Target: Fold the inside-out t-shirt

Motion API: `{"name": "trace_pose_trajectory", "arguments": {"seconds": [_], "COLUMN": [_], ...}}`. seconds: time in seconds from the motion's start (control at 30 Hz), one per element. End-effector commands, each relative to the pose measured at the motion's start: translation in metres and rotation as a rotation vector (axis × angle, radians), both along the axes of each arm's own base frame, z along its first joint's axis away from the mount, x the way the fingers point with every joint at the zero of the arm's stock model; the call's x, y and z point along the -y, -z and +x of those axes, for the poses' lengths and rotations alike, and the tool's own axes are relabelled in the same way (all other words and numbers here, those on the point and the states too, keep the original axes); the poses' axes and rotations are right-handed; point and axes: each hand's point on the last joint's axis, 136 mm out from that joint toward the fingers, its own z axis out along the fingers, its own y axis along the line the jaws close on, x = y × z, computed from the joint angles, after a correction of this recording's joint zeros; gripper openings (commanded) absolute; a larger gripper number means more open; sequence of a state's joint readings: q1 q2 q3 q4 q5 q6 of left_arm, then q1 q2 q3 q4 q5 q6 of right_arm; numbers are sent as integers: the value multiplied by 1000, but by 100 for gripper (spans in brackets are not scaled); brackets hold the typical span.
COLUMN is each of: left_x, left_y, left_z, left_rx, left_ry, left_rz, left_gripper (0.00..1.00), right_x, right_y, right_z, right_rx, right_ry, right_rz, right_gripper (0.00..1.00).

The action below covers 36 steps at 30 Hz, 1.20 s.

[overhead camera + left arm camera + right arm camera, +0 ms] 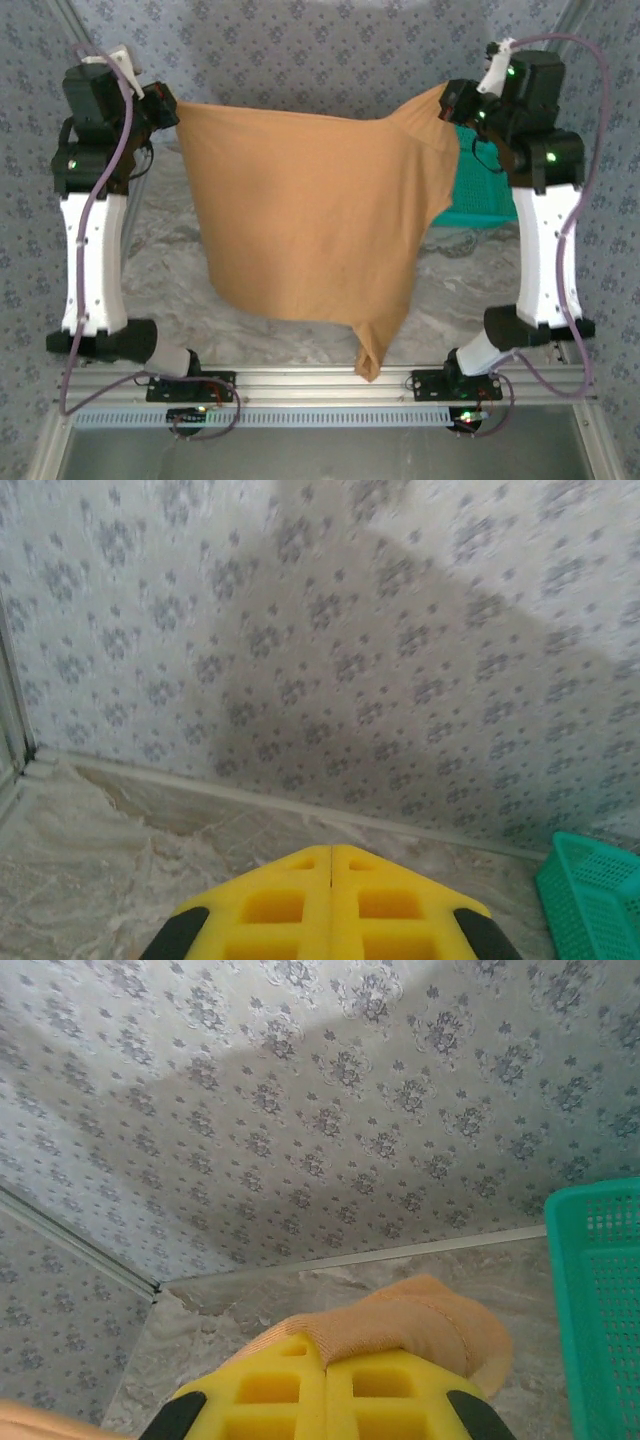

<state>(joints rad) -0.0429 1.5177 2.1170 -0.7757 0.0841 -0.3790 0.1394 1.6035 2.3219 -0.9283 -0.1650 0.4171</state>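
The left fingers [270, 910], yellow pads with square recesses, are pressed together with no gap. Seen from above, they pinch the upper left corner of the orange-tan soft cloth short-sleeved t-shirt [310, 210]. The right fingers [270, 1390], also yellow, are clamped on a hemmed fold of the same t-shirt, and the fold bulges over their tips. Between the two grips the t-shirt hangs as a broad sheet, raised over the middle of the grey marbled desk [160, 250]. Its lower part droops toward the near edge, where one narrow tail dangles over the metal rail [300, 380]. A teal plastic mesh basket [485, 200] sits at the desk's right edge, toward the far right corner, partly behind the right arm [545, 250].
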Motion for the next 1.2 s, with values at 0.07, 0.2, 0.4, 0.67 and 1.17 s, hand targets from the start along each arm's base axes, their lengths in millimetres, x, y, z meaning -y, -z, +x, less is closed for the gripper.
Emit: {"name": "trace_pose_trajectory", "arguments": {"seconds": [0.07, 0.2, 0.4, 0.67, 1.17], "left_x": [-5, -12, -33, -35, -26], "left_y": [-61, -83, -95, 39, 410], "left_z": [11, 14, 1, -28, -170], "left_rx": [163, 213, 236, 50, -542], "left_ry": [27, 29, 0, -30, -241], "left_rz": [-56, -68, -73, -135, -362], "left_gripper": [0, 0, 0, 0, 0], "right_x": [5, 13, 12, -19, -39], "right_y": [-47, -72, -91, -6, 417], "right_z": [8, 3, -22, -43, -158], "right_rx": [134, 207, 266, 122, -591], "right_ry": [3, 8, -22, -120, -134], "right_rz": [15, 48, 48, 53, 129], "right_gripper": [0, 0, 0, 0, 0]}}
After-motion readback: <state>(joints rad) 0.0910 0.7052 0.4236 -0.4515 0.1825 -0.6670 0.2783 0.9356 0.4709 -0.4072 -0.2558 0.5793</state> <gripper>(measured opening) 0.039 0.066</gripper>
